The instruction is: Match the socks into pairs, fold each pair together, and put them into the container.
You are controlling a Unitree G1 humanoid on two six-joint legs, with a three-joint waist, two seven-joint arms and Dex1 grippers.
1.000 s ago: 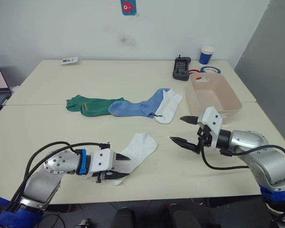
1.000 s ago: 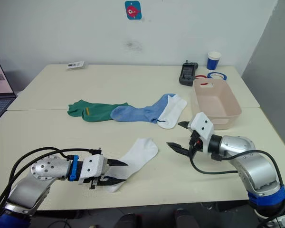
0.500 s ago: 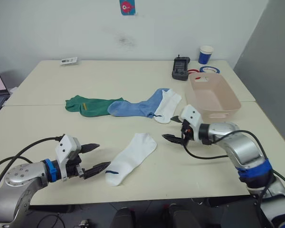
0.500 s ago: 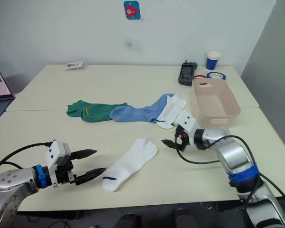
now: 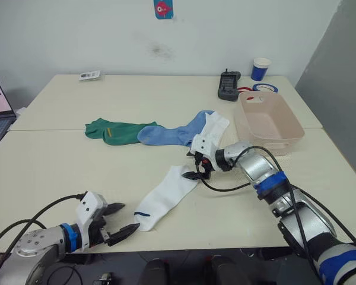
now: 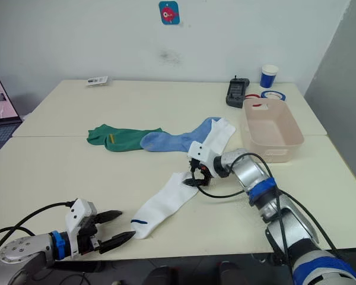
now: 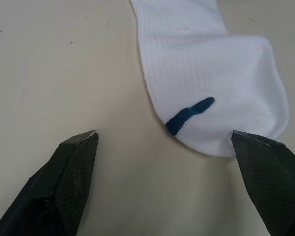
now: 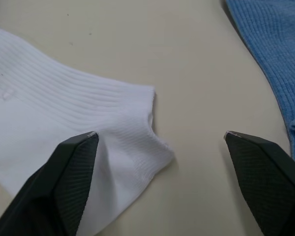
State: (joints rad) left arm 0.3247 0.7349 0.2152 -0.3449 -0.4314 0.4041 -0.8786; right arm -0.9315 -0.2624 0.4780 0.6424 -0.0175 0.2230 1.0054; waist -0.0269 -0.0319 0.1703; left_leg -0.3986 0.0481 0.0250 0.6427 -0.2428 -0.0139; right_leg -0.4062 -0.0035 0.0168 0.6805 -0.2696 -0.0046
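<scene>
Left fingers (image 5: 120, 220) spread by white sock (image 5: 166, 196) toe | right fingers (image 5: 194, 165) spread over cuff

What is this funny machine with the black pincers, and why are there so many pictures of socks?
It is a robot with two arms. Each arm ends in a gripper, a pincer of two black fingers. Two pictures come from cameras in its head, looking down at the table. The other two come from little cameras on its wrists, so you look along the fingers.

The left gripper is open, just in front of the toe of a white sock. The right gripper is open too, at that sock's other end. Neither holds anything.

Farther back lie a dark green sock, a light blue sock and another white sock, overlapping in a row. The pink tub on the right is where the paired socks should go. Behind it stand a paper cup and a black device.
</scene>
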